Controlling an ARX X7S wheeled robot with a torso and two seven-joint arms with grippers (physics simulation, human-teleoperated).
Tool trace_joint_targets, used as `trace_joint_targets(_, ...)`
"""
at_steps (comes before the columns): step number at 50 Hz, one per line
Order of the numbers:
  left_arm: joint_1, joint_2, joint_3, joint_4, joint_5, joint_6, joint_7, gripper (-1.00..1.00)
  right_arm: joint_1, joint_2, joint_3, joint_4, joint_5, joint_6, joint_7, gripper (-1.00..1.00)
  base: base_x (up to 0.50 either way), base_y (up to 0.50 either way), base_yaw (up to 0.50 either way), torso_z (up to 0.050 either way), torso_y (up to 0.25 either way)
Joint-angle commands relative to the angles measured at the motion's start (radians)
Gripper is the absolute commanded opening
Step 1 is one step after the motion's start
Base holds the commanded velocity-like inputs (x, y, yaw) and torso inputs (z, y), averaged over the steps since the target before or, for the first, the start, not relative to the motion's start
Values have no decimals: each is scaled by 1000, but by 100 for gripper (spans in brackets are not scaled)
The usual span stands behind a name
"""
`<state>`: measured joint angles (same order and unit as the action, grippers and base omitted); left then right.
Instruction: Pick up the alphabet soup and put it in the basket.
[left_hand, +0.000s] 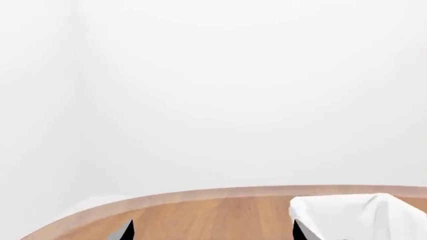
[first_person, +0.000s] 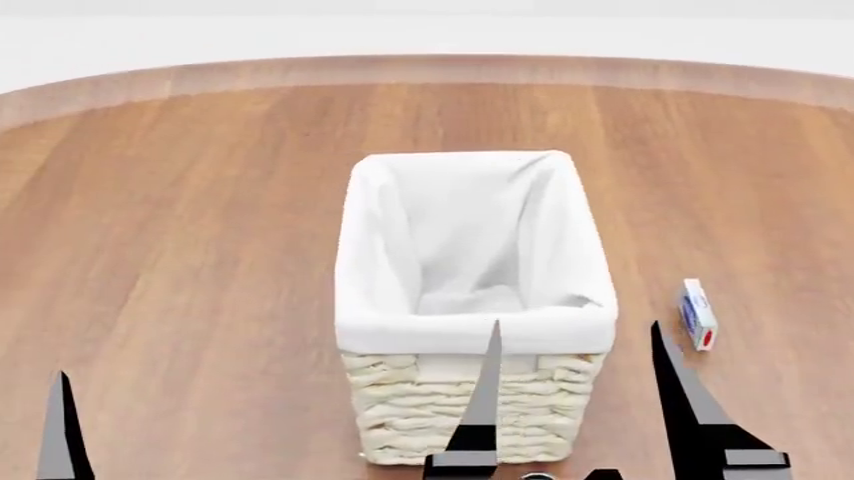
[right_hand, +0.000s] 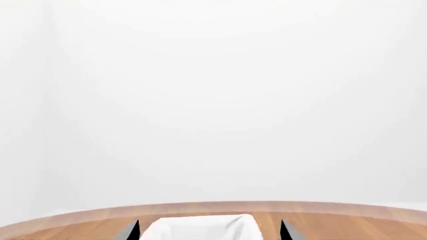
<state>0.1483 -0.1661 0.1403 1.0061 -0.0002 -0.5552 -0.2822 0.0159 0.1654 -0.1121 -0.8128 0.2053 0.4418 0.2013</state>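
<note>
**Basket centred, soup not in view**

The wooden tabletop (first_person: 174, 230) carries the basket (first_person: 467, 400) at its centre, liner showing nothing inside. At the basket's 3 o'clock lies a small white-and-blue box (first_person: 697, 313). The right end effector (first_person: 574, 345) stands wide, nothing between its fingers. The left end effector's (left_hand: 212, 227) fingers are likewise spread. No soup can is visible.
</note>
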Motion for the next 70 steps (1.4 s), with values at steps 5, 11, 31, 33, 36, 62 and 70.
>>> trace_joint_targets(5, -4, -12, 12, -7, -4, -4, -12, 100, 1, 13, -8, 3, 14, 0, 12, 100, 0, 500, 0, 0, 0)
trace_joint_targets(11, -5, -17, 13, -10, -7, -4, -17, 100, -8, 18, -8, 14, 17, -23, 11, 100, 0, 250, 0, 0, 0)
trace_joint_targets(31, -16, -31, 26, -38, 2, -1, -42, 100, 40, 233, 230, -203, 180, 208, -27, 100, 0, 0, 0, 0, 0)
trace_joint_targets(33, -17, -31, 23, -43, -2, 1, -45, 100, 28, 241, 294, -193, 223, 215, -33, 100, 0, 0, 0, 0, 0)
trace_joint_targets(36, -23, -32, 32, -59, 11, 5, -54, 100, -17, 275, 351, -179, 206, 200, -42, 100, 0, 0, 0, 0, 0)
trace_joint_targets(62, -29, -49, 41, -86, 8, 10, -83, 100, -543, -3, 622, 120, 176, -460, -382, 100, 0, 0, 0, 0, 0)
trace_joint_targets(70, -28, -54, 57, -104, 15, 24, -91, 100, -647, -114, 606, 302, 91, -700, -446, 100, 0, 0, 0, 0, 0)
